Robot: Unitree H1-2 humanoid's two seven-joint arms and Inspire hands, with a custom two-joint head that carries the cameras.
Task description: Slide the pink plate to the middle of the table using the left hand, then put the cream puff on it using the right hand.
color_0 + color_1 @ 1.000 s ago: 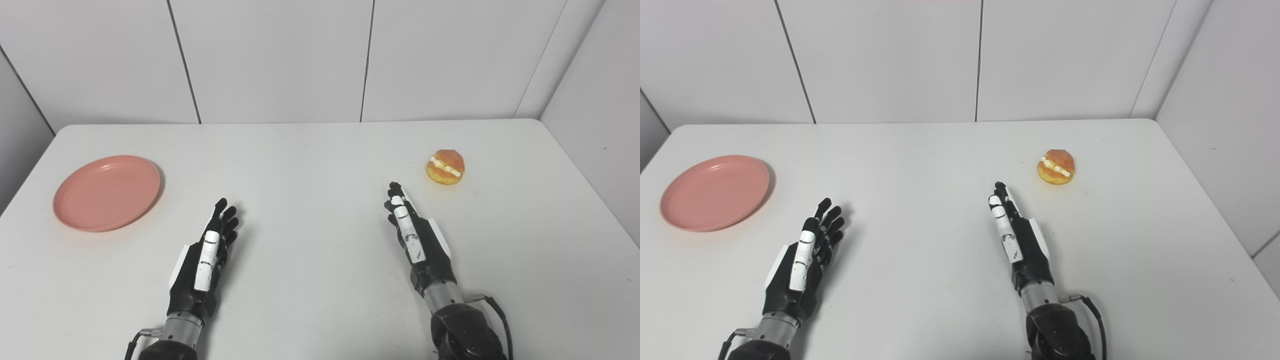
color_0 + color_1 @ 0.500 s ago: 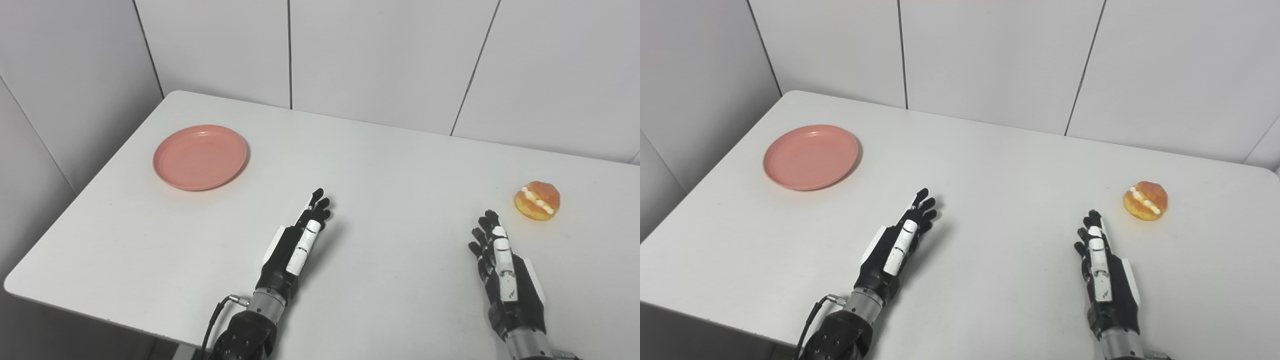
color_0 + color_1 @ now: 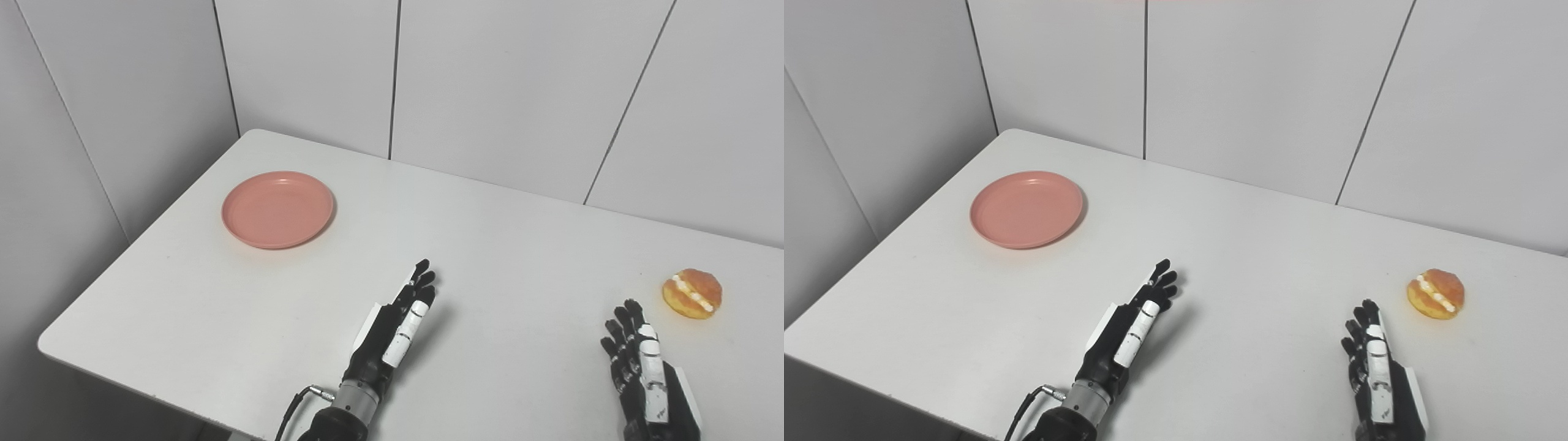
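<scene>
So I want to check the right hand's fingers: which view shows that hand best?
The right eye view: the right hand sits well inside the frame, fingers apart and empty. The left eye view shows the same hand farther right, cut off about equally by the bottom edge.

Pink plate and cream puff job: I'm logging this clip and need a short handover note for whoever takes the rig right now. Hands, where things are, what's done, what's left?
Left hand: open, holding nothing, over the table near its front middle, well short of the plate.
Right hand: open, holding nothing, just short of the cream puff, not touching it.
Pink plate: near the table's far left corner, with nothing on it.
Cream puff: on the right side of the table.
Done: nothing yet.
Left: slide the plate to the middle with the left hand, then place the cream puff on it with the right.
</scene>
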